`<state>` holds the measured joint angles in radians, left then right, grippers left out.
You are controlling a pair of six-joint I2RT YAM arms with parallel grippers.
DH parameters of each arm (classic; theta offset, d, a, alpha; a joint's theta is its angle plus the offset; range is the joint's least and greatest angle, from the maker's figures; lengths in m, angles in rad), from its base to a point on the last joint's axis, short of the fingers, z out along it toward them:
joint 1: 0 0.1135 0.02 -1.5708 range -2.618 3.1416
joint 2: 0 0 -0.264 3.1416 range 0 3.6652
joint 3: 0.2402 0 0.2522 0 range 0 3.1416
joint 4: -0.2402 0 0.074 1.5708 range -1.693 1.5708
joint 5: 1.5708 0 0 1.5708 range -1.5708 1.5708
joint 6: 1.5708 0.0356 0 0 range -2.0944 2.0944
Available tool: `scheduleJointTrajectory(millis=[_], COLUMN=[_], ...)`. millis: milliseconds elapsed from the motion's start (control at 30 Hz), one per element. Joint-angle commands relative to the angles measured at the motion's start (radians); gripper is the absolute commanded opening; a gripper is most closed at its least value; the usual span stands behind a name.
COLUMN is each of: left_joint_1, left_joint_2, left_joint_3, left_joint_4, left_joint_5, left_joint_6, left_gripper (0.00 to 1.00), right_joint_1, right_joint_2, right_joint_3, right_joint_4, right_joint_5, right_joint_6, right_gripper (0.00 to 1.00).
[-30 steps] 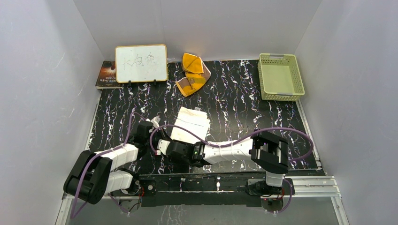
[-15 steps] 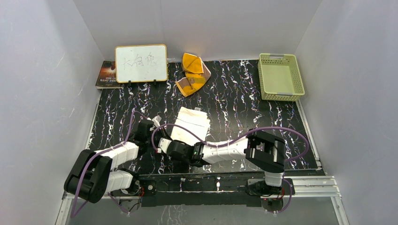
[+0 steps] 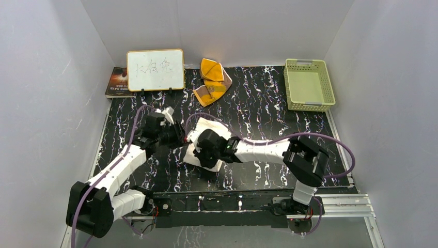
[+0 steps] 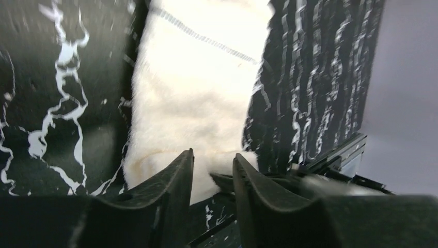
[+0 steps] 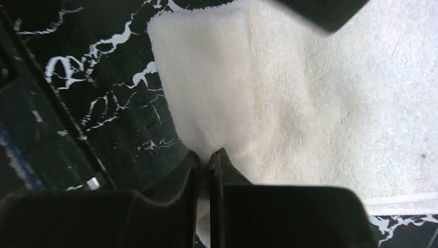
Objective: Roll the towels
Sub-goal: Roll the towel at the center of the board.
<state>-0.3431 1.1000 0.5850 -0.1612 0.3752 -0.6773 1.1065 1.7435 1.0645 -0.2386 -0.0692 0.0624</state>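
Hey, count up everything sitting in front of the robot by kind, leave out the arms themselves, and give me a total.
Towels: 2 (cream-white towel, orange-yellow towel)
Whiteboard: 1
Book: 1
Basket: 1
Total: 5

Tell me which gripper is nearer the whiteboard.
Left. The left gripper is at the cream towel's left edge, in front of the whiteboard; the right gripper is on that towel's near end, farther away.
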Motion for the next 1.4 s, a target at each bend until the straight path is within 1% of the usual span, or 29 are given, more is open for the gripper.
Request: scheduleJointTrajectory(millis=[0, 67, 267, 367, 600, 767, 900, 967, 1033, 1200, 1367], left_joint_1=[0.016, 0.016, 0.017, 0.018, 0.018, 0.018, 0.018, 0.018, 0.018, 0.017, 0.017], left_joint_2=[-0.049, -0.064, -0.096, -0.102, -0.089, -0.077, -0.081, -0.086, -0.087, -0.079, -0.033], left_joint_3=[0.132, 0.145, 0.12, 0.095, 0.056, 0.034, 0.021, 0.015, 0.003, -0.077, -0.184], left_joint_4=[-0.159, -0.172, -0.149, -0.116, -0.044, 0.018, 0.043, 0.052, 0.063, 0.153, 0.328], left_joint_5=[-0.003, 0.004, 0.052, 0.079, 0.144, 0.207, 0.232, 0.246, 0.26, 0.298, 0.312], left_joint_6=[0.064, 0.066, 0.052, 0.04, 0.016, -0.009, -0.018, -0.015, -0.015, -0.06, -0.122], left_gripper=[0.36, 0.39, 0.41, 0.42, 0.42, 0.39, 0.26, 0.17, 0.12, 0.1, 0.09], right_joint_1=[-0.083, -0.127, -0.236, -0.27, -0.332, -0.372, -0.415, -0.429, -0.438, -0.458, -0.459], right_joint_2=[-0.05, -0.045, -0.009, 0.044, 0.202, 0.257, 0.3, 0.326, 0.356, 0.424, 0.442], right_joint_3=[0.009, 0.013, 0.03, 0.043, 0.086, 0.056, 0.057, 0.065, 0.067, 0.057, 0.054], right_joint_4=[0.025, 0.035, 0.061, 0.082, 0.073, 0.166, 0.201, 0.193, 0.197, 0.211, 0.21], right_joint_5=[-0.321, -0.431, -0.69, -0.781, -0.94, -0.997, -1.025, -1.025, -1.024, -1.02, -1.002], right_joint_6=[0.136, 0.191, 0.314, 0.362, 0.451, 0.535, 0.584, 0.589, 0.603, 0.642, 0.652], right_gripper=[0.0, 0.0, 0.0, 0.0, 0.0, 0.0, 0.0, 0.0, 0.0, 0.0, 0.0])
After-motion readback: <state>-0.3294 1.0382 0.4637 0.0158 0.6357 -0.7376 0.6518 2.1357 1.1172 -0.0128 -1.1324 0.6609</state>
